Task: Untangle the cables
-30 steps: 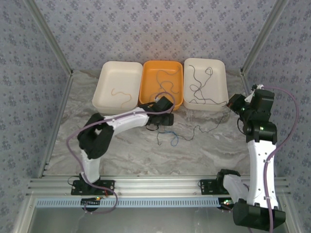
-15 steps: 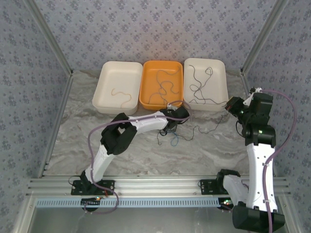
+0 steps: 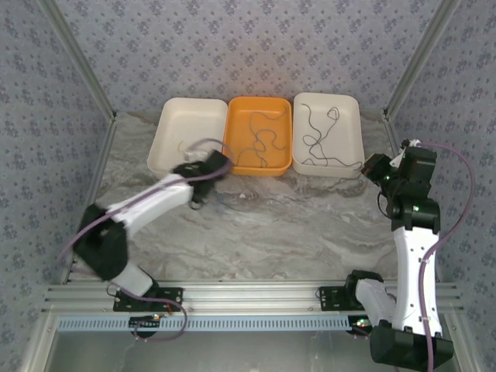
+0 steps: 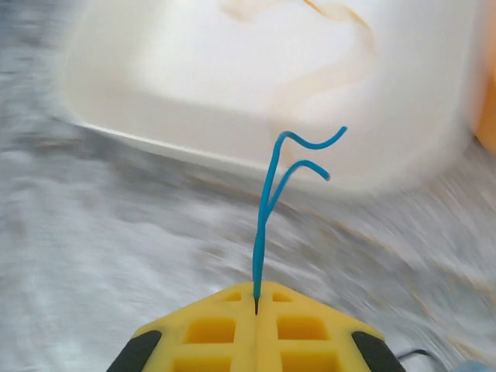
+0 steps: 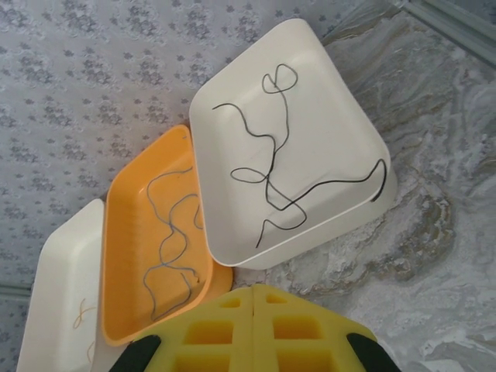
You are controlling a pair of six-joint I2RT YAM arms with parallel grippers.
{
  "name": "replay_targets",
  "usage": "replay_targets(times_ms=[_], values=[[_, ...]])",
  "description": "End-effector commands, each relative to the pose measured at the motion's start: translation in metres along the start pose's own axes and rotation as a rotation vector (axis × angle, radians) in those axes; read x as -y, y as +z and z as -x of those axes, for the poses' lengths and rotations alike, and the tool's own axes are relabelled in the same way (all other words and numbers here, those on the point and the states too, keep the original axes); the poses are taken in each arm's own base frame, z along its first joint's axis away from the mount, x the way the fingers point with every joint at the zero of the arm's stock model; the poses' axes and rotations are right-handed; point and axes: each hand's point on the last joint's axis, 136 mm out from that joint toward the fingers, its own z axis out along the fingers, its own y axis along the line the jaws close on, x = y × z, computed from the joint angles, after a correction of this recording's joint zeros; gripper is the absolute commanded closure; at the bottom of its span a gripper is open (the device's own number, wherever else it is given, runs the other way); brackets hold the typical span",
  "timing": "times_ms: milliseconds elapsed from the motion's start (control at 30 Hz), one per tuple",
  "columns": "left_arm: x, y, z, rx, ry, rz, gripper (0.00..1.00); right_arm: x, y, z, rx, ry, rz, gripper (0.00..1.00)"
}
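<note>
My left gripper (image 4: 256, 298) is shut on a thin blue cable (image 4: 267, 201), whose two loose ends stick up out of the yellow jaws. From above, the left gripper (image 3: 200, 200) hangs just in front of the left white tray (image 3: 164, 147), which holds a tan cable (image 4: 325, 77). A grey-blue cable (image 3: 260, 136) lies in the orange tray (image 3: 232, 124). A black cable (image 5: 287, 178) lies in the right white tray (image 5: 341, 101). My right gripper (image 5: 253, 293) is shut with nothing showing between its jaws; it sits beside that tray's near right corner (image 3: 369, 165).
The three trays stand side by side at the back of the marble table (image 3: 294, 232). Patterned walls and metal frame rails (image 3: 85, 194) close in the sides. The left wrist view is blurred by motion.
My left arm has swung left from in front of the orange tray to in front of the left white tray, shutting on the blue cable. The tangle has left mid-table. The right arm barely moved.
</note>
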Motion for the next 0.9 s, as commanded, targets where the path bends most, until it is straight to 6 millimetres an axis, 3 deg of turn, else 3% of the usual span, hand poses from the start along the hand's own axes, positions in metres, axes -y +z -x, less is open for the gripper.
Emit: replay_targets(times_ms=[0, 67, 200, 400, 533, 600, 700, 767, 867], values=[[-0.091, 0.004, -0.007, -0.053, -0.108, 0.122, 1.0, 0.01, -0.01, 0.014, 0.05, -0.003, -0.052, 1.0], [-0.139, 0.001, -0.003, -0.051, -0.246, 0.147, 1.0, 0.018, -0.013, 0.018, 0.062, 0.008, -0.08, 1.0], [-0.206, -0.022, 0.012, 0.028, -0.419, 0.216, 1.0, 0.035, -0.017, 0.019, 0.057, 0.044, -0.129, 1.0], [-0.262, -0.04, 0.011, 0.04, -0.568, 0.324, 1.0, 0.046, -0.016, 0.018, 0.068, 0.062, -0.134, 1.0], [-0.215, -0.027, 0.024, 0.053, -0.606, 0.054, 1.0, 0.025, 0.002, 0.004, -0.001, 0.039, -0.041, 1.0], [-0.209, -0.025, 0.024, 0.044, -0.563, 0.09, 1.0, 0.018, 0.008, -0.009, -0.03, -0.017, -0.06, 1.0], [-0.211, -0.02, 0.022, 0.021, -0.545, 0.124, 1.0, 0.025, 0.008, -0.015, -0.03, -0.036, -0.097, 1.0], [-0.203, -0.021, 0.026, 0.027, -0.545, 0.063, 1.0, 0.026, 0.01, -0.018, -0.042, -0.038, -0.091, 1.0], [-0.152, -0.03, 0.047, 0.073, -0.539, -0.212, 1.0, 0.015, 0.027, -0.041, -0.127, -0.059, -0.048, 1.0]])
